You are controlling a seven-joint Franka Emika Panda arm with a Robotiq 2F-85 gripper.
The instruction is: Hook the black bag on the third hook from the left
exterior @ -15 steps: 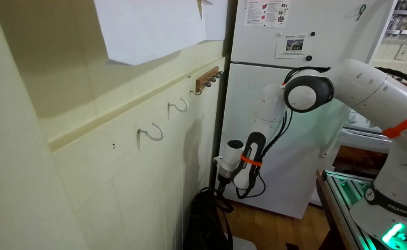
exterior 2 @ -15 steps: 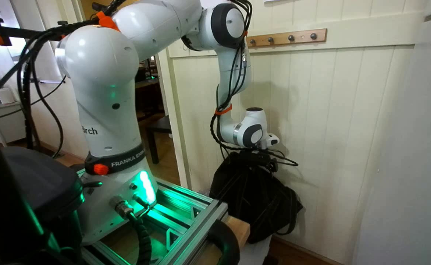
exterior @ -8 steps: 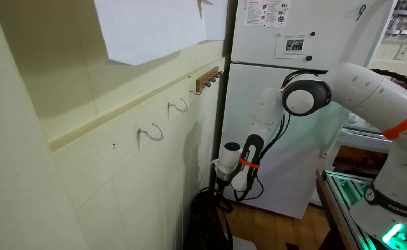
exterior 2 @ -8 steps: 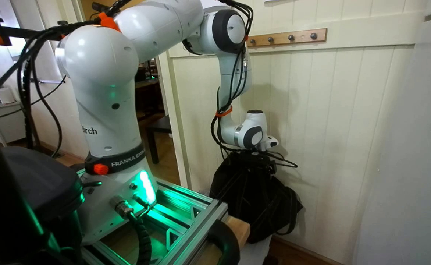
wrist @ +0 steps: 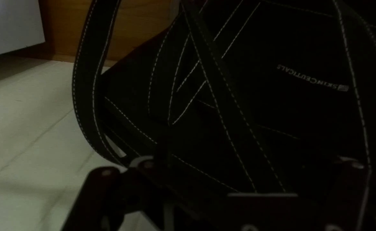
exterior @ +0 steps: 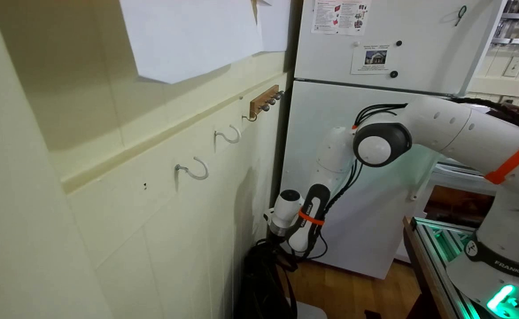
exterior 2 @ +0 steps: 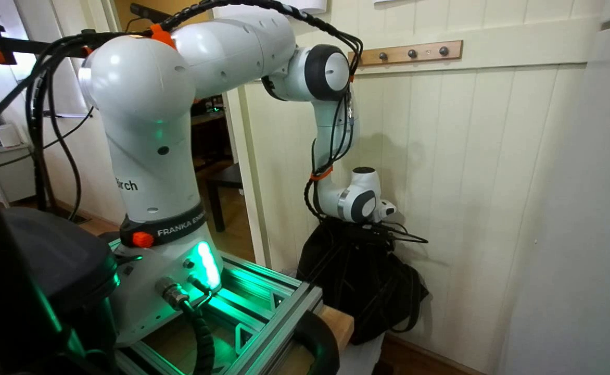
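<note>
The black bag (exterior 2: 357,291) sits low, just beside the wall (exterior 2: 497,208), and something white (exterior 2: 359,359) shows under it. My gripper (wrist: 258,160) is at the top of the bag, and my wrist (exterior 2: 365,183) bends down over it. In the wrist view my two fingers (wrist: 146,164) stand wide apart, with the dark cloth of the bag past them. A long strap (wrist: 226,102) with pale stitches runs over the bag toward the gap between my fingers. That view is very dark, so I can't tell if my fingers touch the strap. One more strap (wrist: 85,80) loops out from the side of the bag. Pale letters (wrist: 313,79) show on the bag, upside down in that view.

High above the bag, and well apart from it, a wooden rack (exterior 2: 397,55) is on the wall. In an exterior view three dark knobs (exterior 2: 412,53) show on it, and my arm (exterior 2: 232,49) is in front of one end. In an exterior view, counting from the left, two pale hooks (exterior: 199,177) come up and to the left of the bag. The third hook (exterior: 253,119) is small and brown, nearly straight above the bag. The white fridge (exterior: 374,221) stands to the right of the bag in both exterior views. Wood floor (exterior: 348,292) shows below, near the bag.
</note>
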